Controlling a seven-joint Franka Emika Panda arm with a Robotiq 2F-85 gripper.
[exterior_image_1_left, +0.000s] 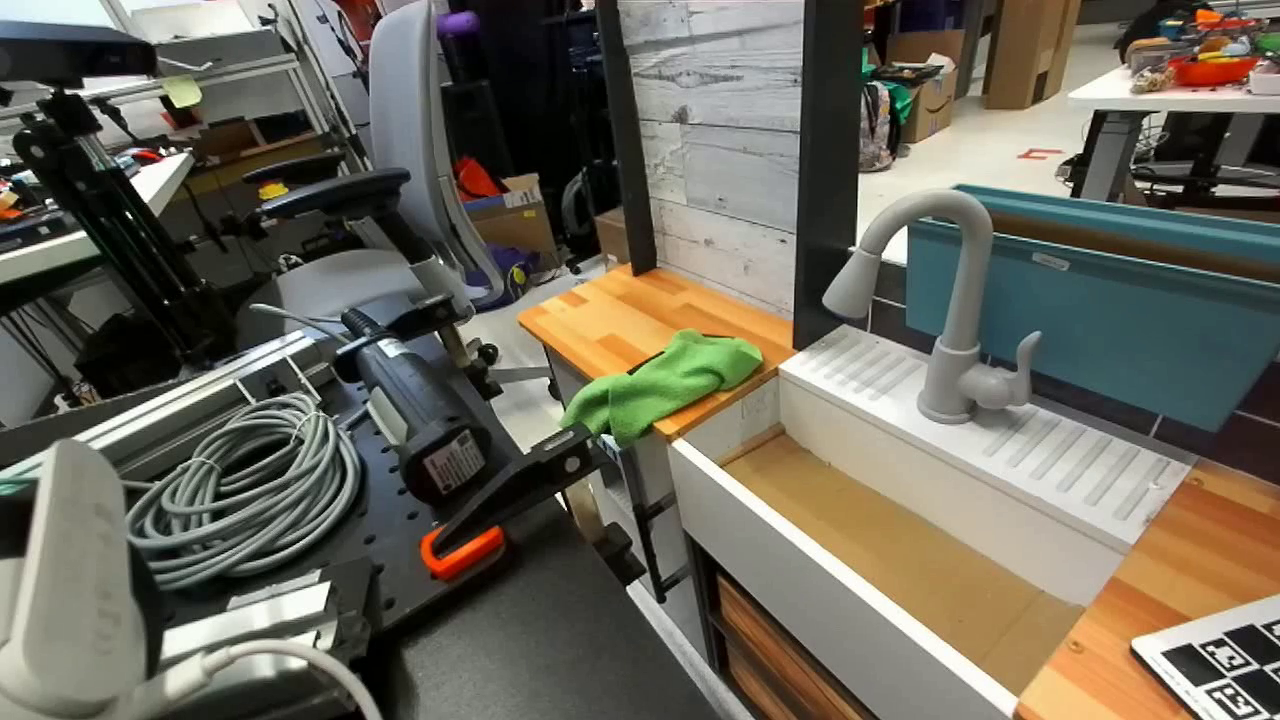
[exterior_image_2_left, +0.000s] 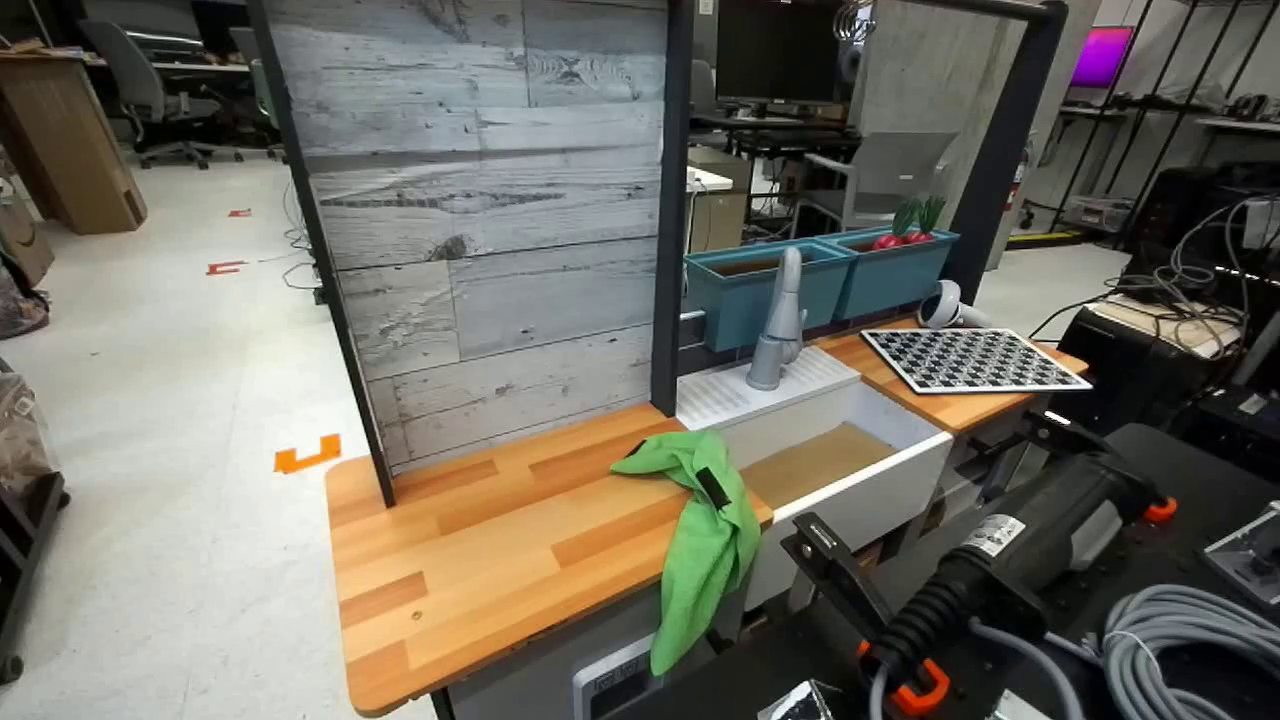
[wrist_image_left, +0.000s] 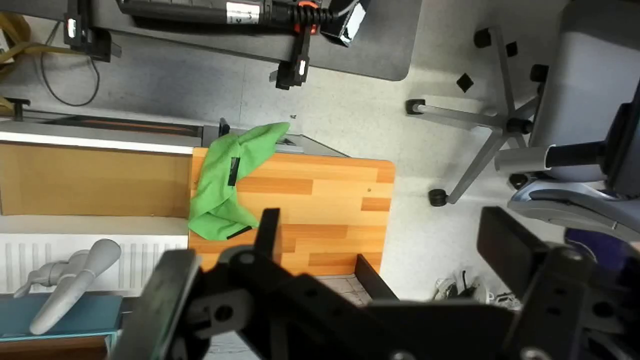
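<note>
My gripper (wrist_image_left: 380, 212) shows in the wrist view with its two black fingers wide apart and nothing between them. It is high above the wooden counter (wrist_image_left: 320, 200) and the floor. A green cloth (wrist_image_left: 225, 185) with black strips lies crumpled on the counter beside the sink, to the left of the fingers in the wrist view and apart from them. In both exterior views the cloth (exterior_image_1_left: 665, 385) (exterior_image_2_left: 705, 510) hangs partly over the counter's front edge. The gripper shows in neither exterior view.
A white sink (exterior_image_2_left: 850, 510) with a brown bottom and a grey faucet (exterior_image_1_left: 970, 290) adjoins the counter. A grey plank panel (exterior_image_2_left: 480, 200) in a black frame rises behind it. Teal planters (exterior_image_2_left: 775, 275), a checkered board (exterior_image_2_left: 975, 360) and a clamped black tool (exterior_image_1_left: 415, 410) stand nearby.
</note>
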